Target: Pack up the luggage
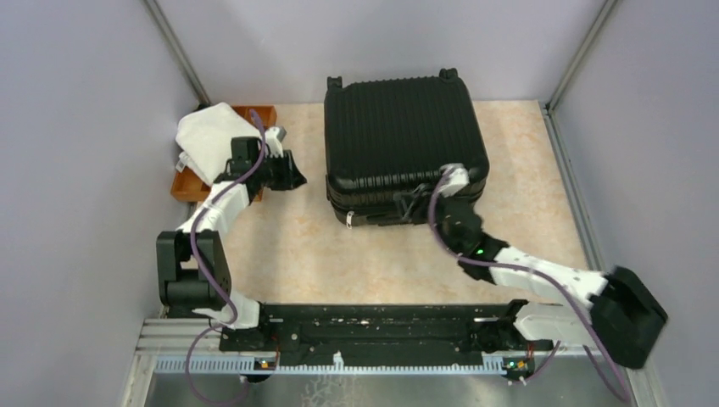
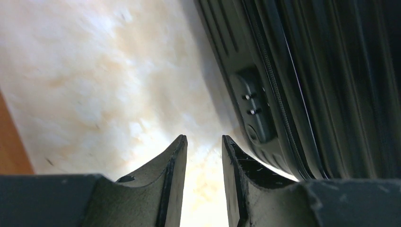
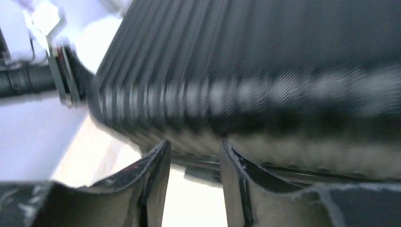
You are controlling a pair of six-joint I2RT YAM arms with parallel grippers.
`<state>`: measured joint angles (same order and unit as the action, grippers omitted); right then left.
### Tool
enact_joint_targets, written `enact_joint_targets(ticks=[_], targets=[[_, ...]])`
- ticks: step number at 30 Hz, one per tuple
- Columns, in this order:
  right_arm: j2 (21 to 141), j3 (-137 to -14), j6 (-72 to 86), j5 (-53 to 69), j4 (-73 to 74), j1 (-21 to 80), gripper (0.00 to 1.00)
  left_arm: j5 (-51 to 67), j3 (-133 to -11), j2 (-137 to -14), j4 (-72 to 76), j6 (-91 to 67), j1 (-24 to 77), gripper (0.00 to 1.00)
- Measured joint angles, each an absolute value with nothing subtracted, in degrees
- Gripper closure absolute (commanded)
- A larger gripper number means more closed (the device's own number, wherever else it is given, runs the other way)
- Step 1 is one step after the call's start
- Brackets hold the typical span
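The black hard-shell suitcase [image 1: 403, 136] lies closed and flat on the tabletop [image 1: 339, 254], ribbed shell up, with its caster wheels on the edge farthest from both arms. The left end effector [image 2: 203, 142] is just off the suitcase's left side and points at its side wall. Its fingers stand apart with only bare tabletop showing between them. The suitcase's zipper seam and a recessed panel [image 2: 253, 113] lie ahead and to the right of the fingertips. Behind this end effector, out to its left, a brown wooden tray [image 1: 185, 188] carries a folded white cloth [image 1: 208, 136]. The right end effector [image 3: 194, 144] is at the suitcase's near edge, close to its middle, and the ribbed shell fills the space directly ahead of and above its fingertips, though the wrist view is blurred. Its fingers are also apart, with nothing clamped between them. Whether the tips touch the shell cannot be told.
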<state>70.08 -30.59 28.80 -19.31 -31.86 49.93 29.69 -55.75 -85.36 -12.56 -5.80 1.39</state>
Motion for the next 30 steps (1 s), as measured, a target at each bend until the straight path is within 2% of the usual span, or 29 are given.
enact_joint_targets(ticks=[3, 6, 9, 13, 17, 24, 30], targets=[[57.5, -30.9, 31.7, -21.1, -24.8, 42.6, 0.73, 29.0, -60.6, -88.7, -12.1, -5.7, 0.1, 0.59], [51.5, -35.5, 33.7, -25.7, -16.3, 33.1, 0.73, 29.1, -63.4, -92.3, -10.2, -6.1, 0.3, 0.59], [52.0, -41.5, 35.6, -27.0, -10.1, 22.8, 0.72, 28.7, -64.7, -95.6, -8.8, -6.6, 1.2, 0.59], [61.1, -47.9, 37.1, -25.0, -5.8, 9.7, 0.71, 27.6, -65.1, -99.0, -7.9, -6.9, 3.9, 0.59], [78.5, -57.2, 37.3, -19.2, -2.8, 3.3, 0.74, 27.4, -64.9, -100.3, -7.4, -6.9, 6.5, 0.59], [105.6, -77.8, 36.2, -4.2, 1.3, 0.8, 0.81, 26.0, -57.3, -99.1, -1.5, -5.5, 9.8, 0.58], [115.0, -88.9, 34.6, 0.8, 1.3, 0.2, 0.82, 26.1, -50.7, -97.6, -2.5, -4.3, 16.7, 0.58]])
